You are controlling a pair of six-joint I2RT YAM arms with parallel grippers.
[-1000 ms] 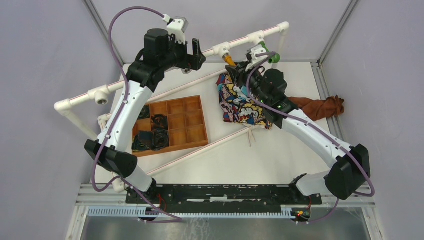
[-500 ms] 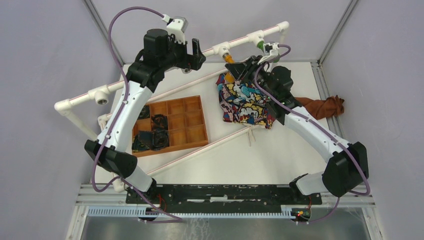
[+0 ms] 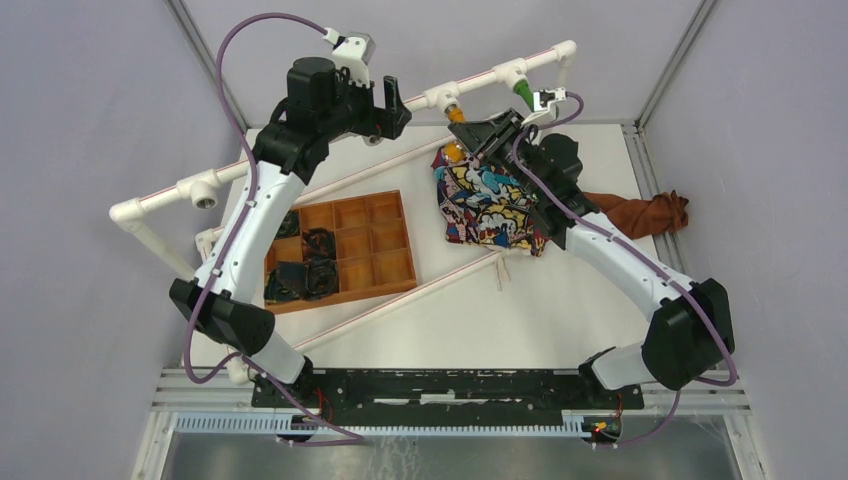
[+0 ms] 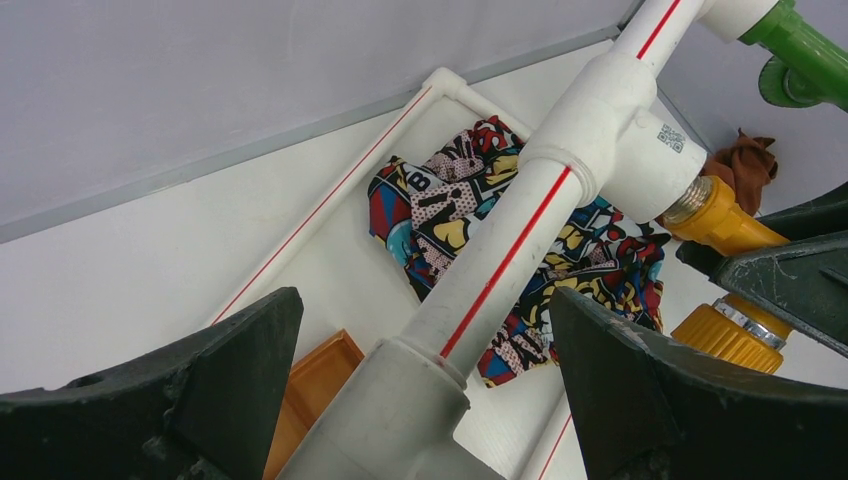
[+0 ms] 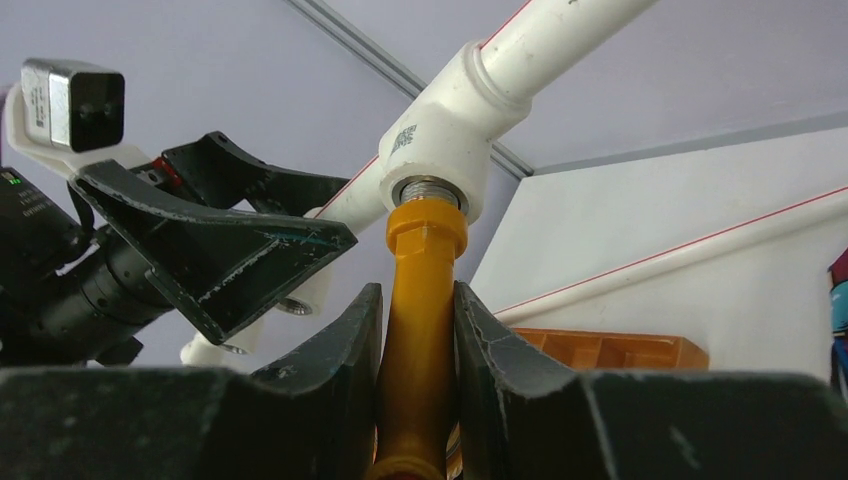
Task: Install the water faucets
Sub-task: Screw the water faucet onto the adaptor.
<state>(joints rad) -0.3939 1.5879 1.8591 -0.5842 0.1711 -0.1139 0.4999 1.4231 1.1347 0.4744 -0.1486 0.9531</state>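
The orange-yellow faucet (image 3: 457,115) hangs by its threaded end from a white T-fitting (image 3: 443,98) on the raised pipe. My right gripper (image 3: 470,135) is shut on it. In the right wrist view the fingers (image 5: 345,350) press both sides of its body (image 5: 425,250) just below the fitting (image 5: 440,140). The green faucet (image 3: 523,93) sits in the following T-fitting (image 3: 512,72) and shows in the left wrist view (image 4: 800,45). My left gripper (image 3: 393,100) is open and straddles the pipe (image 4: 500,260) without touching it.
A comic-print cloth (image 3: 485,205) lies under the right arm, and a brown cloth (image 3: 650,212) to its right. An orange compartment tray (image 3: 350,297) holds dark items at centre left. An open T-fitting (image 3: 205,190) sits on the left pipe run. Thin pipes cross the table.
My right wrist has turned while holding the orange-yellow faucet, and its camera has swung to the right. The left arm has not moved.
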